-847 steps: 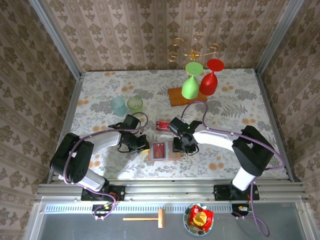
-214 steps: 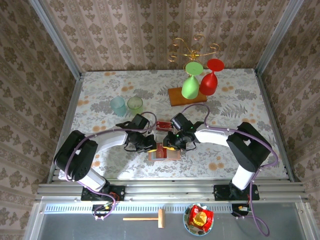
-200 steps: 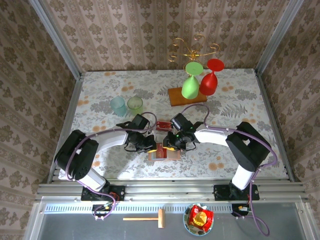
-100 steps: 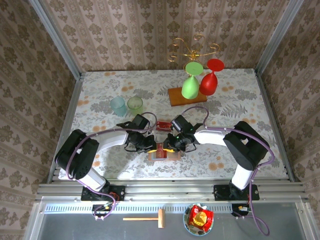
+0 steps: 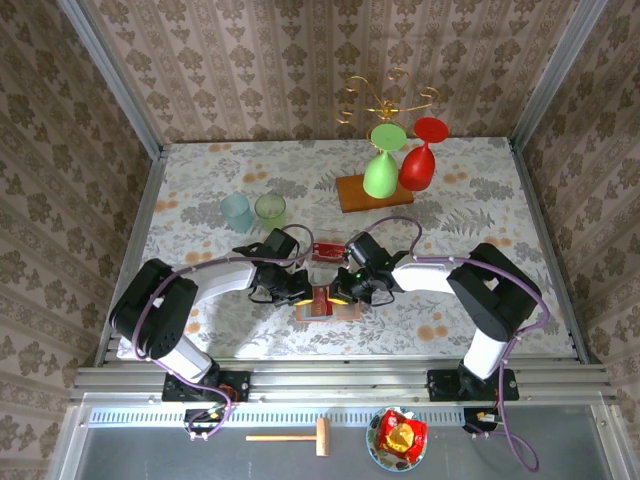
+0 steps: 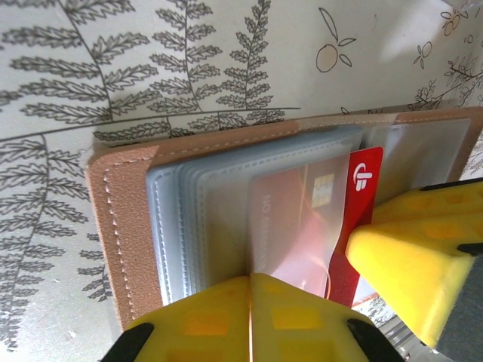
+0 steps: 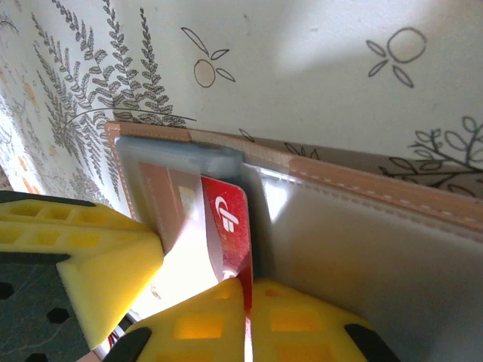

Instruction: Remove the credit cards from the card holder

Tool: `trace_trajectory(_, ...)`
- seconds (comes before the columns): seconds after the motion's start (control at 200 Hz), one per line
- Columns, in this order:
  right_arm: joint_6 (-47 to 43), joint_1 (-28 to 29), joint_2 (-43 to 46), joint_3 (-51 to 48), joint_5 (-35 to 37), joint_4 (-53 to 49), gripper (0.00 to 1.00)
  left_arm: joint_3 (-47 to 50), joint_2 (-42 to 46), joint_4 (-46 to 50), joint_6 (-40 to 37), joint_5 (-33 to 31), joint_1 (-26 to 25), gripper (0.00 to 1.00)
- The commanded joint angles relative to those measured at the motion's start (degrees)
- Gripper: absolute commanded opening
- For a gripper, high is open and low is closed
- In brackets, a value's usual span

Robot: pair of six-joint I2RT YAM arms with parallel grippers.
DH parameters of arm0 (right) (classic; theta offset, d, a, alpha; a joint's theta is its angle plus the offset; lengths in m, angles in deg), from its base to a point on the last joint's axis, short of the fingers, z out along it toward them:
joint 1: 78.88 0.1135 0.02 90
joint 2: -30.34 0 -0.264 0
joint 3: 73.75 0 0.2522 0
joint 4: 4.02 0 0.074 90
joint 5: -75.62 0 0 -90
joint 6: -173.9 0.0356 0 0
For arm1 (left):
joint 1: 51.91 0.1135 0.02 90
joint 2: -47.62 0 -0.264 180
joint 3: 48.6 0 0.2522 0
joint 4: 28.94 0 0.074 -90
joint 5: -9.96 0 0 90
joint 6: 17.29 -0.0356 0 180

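1. Left hand [image 6: 250,305]: the fingers are closed to a thin seam on the edge of a clear sleeve. They pin the card holder [image 6: 121,226], which lies open on the counter [image 5: 200,190] between the two arms.
2. Credit card [image 7: 225,226]: red with a white mark, partly out of its sleeve, its free end towards the right.
3. Right hand [image 7: 245,317]: closed on the card's free edge, just beside the left hand.
4. We judge the step to be the draw. We would pull along the sleeve's opening, low and flat, while the left pin stays firm so the holder does not follow. The pinch looks shallow, so a slow pull guards against slipping.
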Motion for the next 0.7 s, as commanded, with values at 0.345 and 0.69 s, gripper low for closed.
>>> trace_trajectory(0.345, -4.0, -1.7, 7.1, -2.2, 5.3, -7.6, 0.02, 1.1, 0.2, 2.3, -0.4, -2.2, -0.4, 0.09)
trace_trajectory(0.69, -7.9, -2.2, 9.4, -0.7, 9.5, -15.3, 0.02, 1.5, 0.1, 0.9, 0.2, -1.9, -0.4, 0.09)
